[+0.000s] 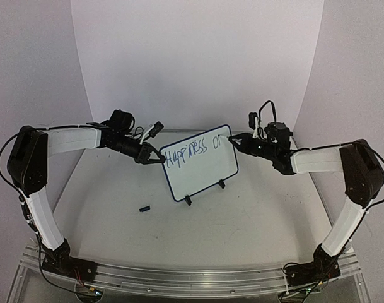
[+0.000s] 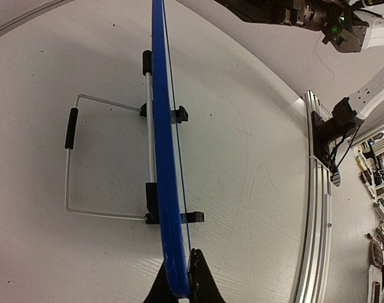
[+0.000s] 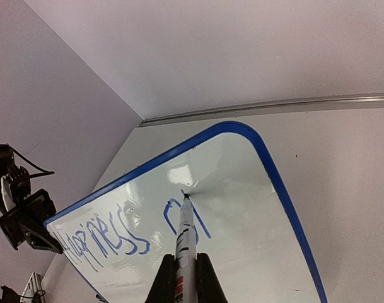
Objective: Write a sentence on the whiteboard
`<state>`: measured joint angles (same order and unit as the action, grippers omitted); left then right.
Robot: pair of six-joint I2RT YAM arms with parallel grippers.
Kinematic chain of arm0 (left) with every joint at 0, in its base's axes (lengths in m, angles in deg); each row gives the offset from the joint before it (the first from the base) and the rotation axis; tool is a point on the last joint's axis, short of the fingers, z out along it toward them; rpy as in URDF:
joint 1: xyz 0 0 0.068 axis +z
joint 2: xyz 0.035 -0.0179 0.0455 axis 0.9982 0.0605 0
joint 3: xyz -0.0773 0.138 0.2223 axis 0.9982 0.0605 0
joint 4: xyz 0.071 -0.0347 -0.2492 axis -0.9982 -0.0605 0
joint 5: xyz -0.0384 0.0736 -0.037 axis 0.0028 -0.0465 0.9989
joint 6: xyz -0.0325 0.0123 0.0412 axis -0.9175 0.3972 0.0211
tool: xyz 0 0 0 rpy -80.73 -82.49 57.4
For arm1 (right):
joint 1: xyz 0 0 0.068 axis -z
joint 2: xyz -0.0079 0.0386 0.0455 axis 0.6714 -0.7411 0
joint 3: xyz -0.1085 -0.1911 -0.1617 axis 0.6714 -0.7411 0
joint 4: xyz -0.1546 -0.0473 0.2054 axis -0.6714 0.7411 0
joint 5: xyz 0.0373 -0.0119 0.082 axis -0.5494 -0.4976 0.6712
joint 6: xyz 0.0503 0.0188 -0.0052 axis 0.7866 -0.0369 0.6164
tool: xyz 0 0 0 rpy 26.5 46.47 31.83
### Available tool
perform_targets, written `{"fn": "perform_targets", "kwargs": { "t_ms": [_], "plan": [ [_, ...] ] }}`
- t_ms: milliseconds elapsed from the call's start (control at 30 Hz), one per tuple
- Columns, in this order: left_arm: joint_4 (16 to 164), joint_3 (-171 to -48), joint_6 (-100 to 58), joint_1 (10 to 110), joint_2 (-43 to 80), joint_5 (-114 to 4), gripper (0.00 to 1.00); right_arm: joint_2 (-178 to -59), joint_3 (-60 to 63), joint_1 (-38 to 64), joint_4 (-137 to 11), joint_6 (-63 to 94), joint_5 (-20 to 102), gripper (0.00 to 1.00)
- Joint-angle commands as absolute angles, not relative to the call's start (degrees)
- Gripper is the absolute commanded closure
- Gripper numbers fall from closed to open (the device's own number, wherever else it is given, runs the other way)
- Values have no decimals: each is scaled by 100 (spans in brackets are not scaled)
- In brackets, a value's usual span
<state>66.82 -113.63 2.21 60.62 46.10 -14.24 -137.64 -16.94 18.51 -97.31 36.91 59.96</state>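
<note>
1. Presently my left end effector (image 1: 159, 157) is clamped on the side rim of the whiteboard (image 1: 201, 170), which stands on the bench (image 1: 255, 221).
2. My right end effector (image 3: 185, 268) is clamped on the marker (image 3: 184, 237), its tip on the sentence (image 3: 110, 237).
3. To me, the whiteboard seems light, stiff and slick, so grip the rim.

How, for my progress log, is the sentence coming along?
Done: the writing on the board reads "Happiness". In hand: the right pincer holds the pen, tip on the board, partway through a second word; the left pincer clamps the board's edge. Left: the remaining words; lower board blank.
</note>
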Motion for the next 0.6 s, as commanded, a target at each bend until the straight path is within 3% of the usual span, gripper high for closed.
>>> {"fn": "perform_targets", "kwargs": {
  "t_ms": [0,567],
  "plan": [
    [6266,-11382,554,5893,4698,-1832,100,-13922,-1414,1874,-9992,3712,5909,100],
    [6251,-11390,558,5893,4706,-1854,100,-13857,-1560,1876,-9989,3757,5407,100]
  ]
}}
